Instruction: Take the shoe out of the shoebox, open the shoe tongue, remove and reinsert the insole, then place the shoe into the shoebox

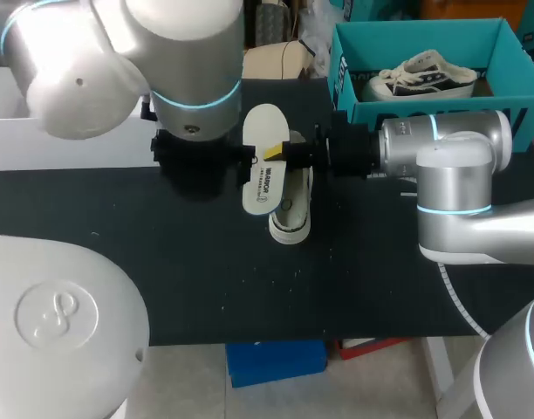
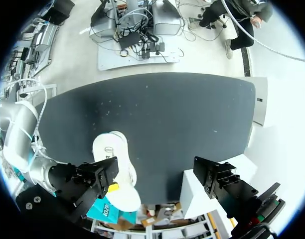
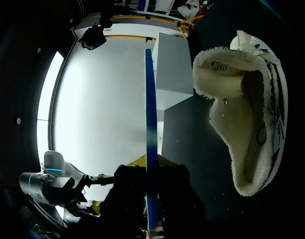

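Reinsertion is judged the step in hand: on the surface (image 1: 162, 262), near the shoebox (image 1: 424, 39), the shoe (image 1: 291, 218) is laid with the insole (image 1: 265, 131) clamped over it by the right end effector (image 1: 280, 155), so one end must next be angled into the opening.

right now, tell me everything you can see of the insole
The insole is thin, flat and white, with rounded ends and dark print on the face turned up. Seen edge-on in the right wrist view, its edge looks blue. It is out of the shoe, held above the white shoe that lies on the black table. The right hand pinches it near mid-length, a yellow tip on each face.
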You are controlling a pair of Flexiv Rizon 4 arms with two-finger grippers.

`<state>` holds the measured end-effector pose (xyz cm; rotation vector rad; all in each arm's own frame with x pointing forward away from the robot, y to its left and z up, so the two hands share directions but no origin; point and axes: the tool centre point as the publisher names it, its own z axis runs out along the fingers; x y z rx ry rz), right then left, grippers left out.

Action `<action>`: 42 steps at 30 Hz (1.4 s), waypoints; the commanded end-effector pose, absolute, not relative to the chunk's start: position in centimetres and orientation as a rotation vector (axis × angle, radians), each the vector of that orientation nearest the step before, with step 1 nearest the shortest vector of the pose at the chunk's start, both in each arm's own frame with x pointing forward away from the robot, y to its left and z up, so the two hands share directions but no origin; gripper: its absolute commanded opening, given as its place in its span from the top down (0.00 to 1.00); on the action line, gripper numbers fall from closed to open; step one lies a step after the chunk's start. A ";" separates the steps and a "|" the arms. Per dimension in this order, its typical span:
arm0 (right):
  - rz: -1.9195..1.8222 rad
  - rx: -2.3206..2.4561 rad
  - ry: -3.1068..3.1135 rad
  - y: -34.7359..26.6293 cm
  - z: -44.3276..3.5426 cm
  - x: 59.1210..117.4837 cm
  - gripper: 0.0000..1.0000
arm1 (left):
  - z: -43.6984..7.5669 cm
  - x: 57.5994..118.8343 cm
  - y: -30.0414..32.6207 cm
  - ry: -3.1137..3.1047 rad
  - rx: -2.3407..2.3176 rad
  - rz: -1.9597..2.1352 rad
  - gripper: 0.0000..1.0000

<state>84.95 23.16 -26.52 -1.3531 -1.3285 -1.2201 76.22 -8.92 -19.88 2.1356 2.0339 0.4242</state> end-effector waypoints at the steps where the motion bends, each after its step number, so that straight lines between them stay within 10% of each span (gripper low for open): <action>1: -1.223 -1.356 -1.327 23.3 -26.6 84.9 1.00 | -20.3 76.8 -9.4 2.017 2.124 0.409 0.00; 42: -1.223 -1.356 -1.327 23.3 -26.6 84.9 1.00 | -18.6 79.8 -17.2 2.076 2.105 0.076 0.00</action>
